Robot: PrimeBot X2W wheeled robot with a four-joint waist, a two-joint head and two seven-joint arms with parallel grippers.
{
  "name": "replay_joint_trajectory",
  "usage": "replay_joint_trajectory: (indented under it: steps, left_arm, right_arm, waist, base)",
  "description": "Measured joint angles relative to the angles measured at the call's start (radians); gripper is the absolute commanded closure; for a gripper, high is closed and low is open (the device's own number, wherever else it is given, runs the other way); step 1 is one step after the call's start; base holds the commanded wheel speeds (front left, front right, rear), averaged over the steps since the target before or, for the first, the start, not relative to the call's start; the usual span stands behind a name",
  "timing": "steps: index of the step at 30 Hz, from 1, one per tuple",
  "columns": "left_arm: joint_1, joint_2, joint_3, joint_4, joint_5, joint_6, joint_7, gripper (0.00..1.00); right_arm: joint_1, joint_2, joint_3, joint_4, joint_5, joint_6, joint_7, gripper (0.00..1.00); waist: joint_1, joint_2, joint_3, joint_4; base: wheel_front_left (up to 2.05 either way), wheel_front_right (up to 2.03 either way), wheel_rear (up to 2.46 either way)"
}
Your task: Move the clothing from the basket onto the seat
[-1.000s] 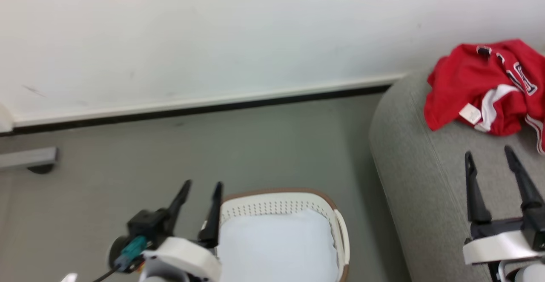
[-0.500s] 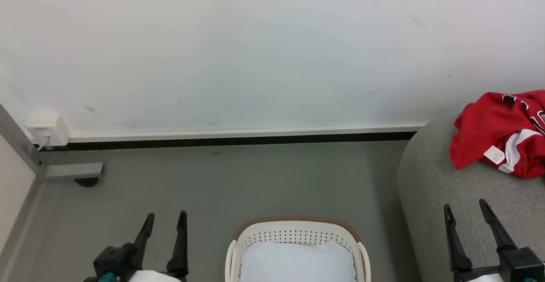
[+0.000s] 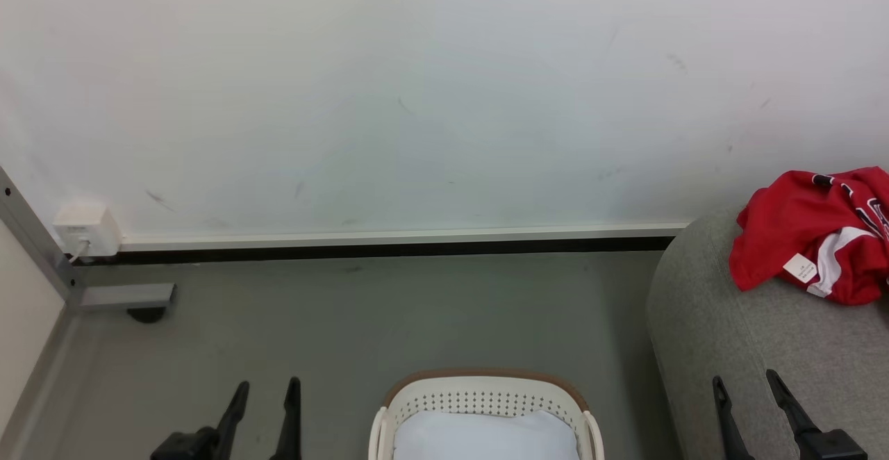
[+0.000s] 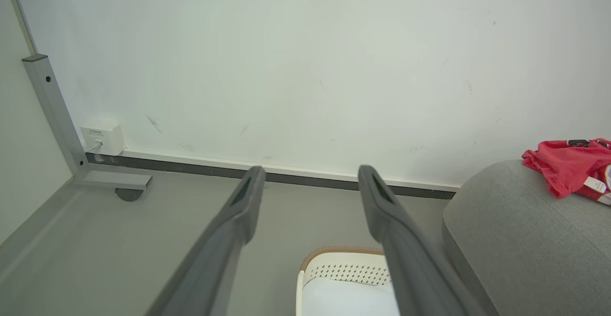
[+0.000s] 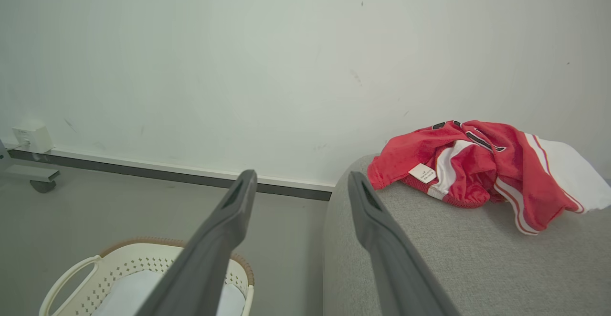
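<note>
Seat (image 3: 764, 321) on the right has the red clothing (image 3: 809, 237) bunched on its far end, so it looks done imo. Basket (image 3: 486, 394) sits near-centre on the floor with a white pad (image 3: 486, 439) inside. Its near half is cut off, so can't tell if anything's left under the pad. Prob best to look down & check before quitting. Left gripper (image 3: 269, 385) and right gripper (image 3: 744, 380) — jaws spread, holding nothing.

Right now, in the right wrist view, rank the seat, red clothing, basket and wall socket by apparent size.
1. seat
2. clothing and basket: about alike; the basket is nearer and partly cut off, so I won't rank them
3. wall socket, smallest
</note>
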Motion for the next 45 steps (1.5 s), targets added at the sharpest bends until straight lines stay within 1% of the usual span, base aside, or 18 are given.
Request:
replay_joint_trajectory:
  steps: [5,12,28,29,34,35,45]
  left_arm:
    - [0.003,-0.017,0.029,0.007,0.024,-0.024,0.000,0.00]
    - [0.003,-0.035,0.061,0.015,0.047,-0.043,0.000,0.00]
    - [0.003,-0.055,0.091,0.034,0.074,-0.062,0.000,0.00]
    - [0.004,-0.056,0.090,0.039,0.074,-0.061,0.000,1.00]
    - [0.028,-0.063,0.086,0.084,0.072,-0.061,0.004,1.00]
    - [0.030,-0.064,0.088,0.090,0.063,-0.061,0.012,1.00]
    - [0.024,-0.064,0.111,0.080,-0.123,-0.065,0.062,1.00]
  right_arm:
    - [-0.007,0.000,0.006,0.013,0.007,0.000,0.000,0.00]
    - [-0.007,0.000,0.025,0.021,0.013,0.000,0.000,0.00]
    - [-0.010,0.000,0.035,0.026,0.017,0.000,0.000,0.00]
    - [-0.008,0.001,0.035,0.030,0.017,0.000,0.000,1.00]
    - [0.020,0.010,0.035,0.075,0.020,0.000,0.009,1.00]
    - [0.021,0.012,0.033,0.080,0.035,0.000,0.018,1.00]
    - [0.017,0.013,0.017,0.064,0.239,0.000,0.068,1.00]
  waist:
    - [0.0000,0.0000,-0.005,0.004]
    - [0.0001,0.0000,-0.011,0.003]
    - [0.0001,0.0000,-0.006,0.004]
    - [0.0001,0.0000,-0.006,0.004]
    - [0.0001,0.0000,-0.006,0.004]
    - [0.0001,0.0000,-0.005,0.004]
    - [0.0001,0.0000,0.000,0.004]
  base:
    - [0.00,0.00,0.00]
    - [0.00,0.00,0.00]
    - [0.00,0.00,0.00]
    - [0.00,0.00,0.00]
    - [0.00,0.00,0.00]
    - [0.00,0.00,0.00]
    - [0.00,0.00,0.00]
